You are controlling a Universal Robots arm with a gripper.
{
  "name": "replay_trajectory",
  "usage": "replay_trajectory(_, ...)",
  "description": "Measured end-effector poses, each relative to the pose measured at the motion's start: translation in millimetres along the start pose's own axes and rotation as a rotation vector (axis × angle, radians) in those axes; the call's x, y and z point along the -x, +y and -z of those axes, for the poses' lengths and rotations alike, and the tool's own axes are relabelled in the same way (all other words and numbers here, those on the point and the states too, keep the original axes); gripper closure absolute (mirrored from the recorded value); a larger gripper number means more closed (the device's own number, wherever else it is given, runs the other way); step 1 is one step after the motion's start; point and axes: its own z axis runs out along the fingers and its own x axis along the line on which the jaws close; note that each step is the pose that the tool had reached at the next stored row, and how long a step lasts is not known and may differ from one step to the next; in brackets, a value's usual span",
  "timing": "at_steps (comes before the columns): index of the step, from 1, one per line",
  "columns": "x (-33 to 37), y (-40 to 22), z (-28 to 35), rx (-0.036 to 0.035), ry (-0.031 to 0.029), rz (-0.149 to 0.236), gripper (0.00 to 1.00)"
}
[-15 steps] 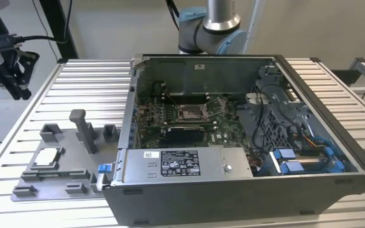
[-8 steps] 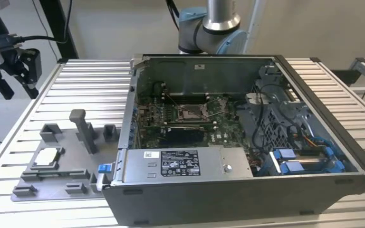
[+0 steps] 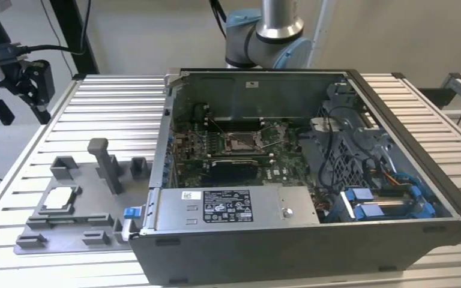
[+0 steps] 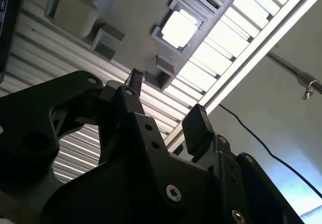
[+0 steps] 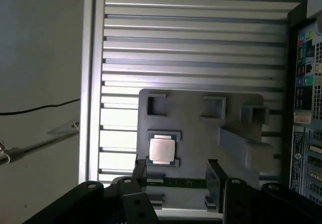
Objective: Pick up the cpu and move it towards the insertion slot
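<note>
Lying in its grey fixture (image 5: 201,133), the cpu (image 5: 162,150), untouched, just beyond the spread, empty fingers (image 5: 213,179).

Here's the arm (image 3: 272,27): a silver tube running into a rounded grey joint with a blue ring. In the second wrist view the gripper (image 4: 166,95) is all matte black, angular plates dotted with small holes and silvery screws (image 4: 173,193). Its two fingers (image 4: 197,126) are blocky, with ribbed tips.
</note>
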Motion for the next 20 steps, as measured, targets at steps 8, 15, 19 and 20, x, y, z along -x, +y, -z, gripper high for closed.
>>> replay_trajectory(8, -2.3, -0.6, -11.9, 0.0001, 0.0, 0.0, 0.0)
replay_trajectory(15, -2.3, -1.1, -22.1, 0.0, 0.0, 0.0, 0.0)
replay_trajectory(19, -2.3, -1.4, -27.3, 0.0001, 0.0, 0.0, 0.0)
replay_trajectory(20, -2.4, -1.5, -28.4, 0.0, 0.0, 0.0, 0.0)
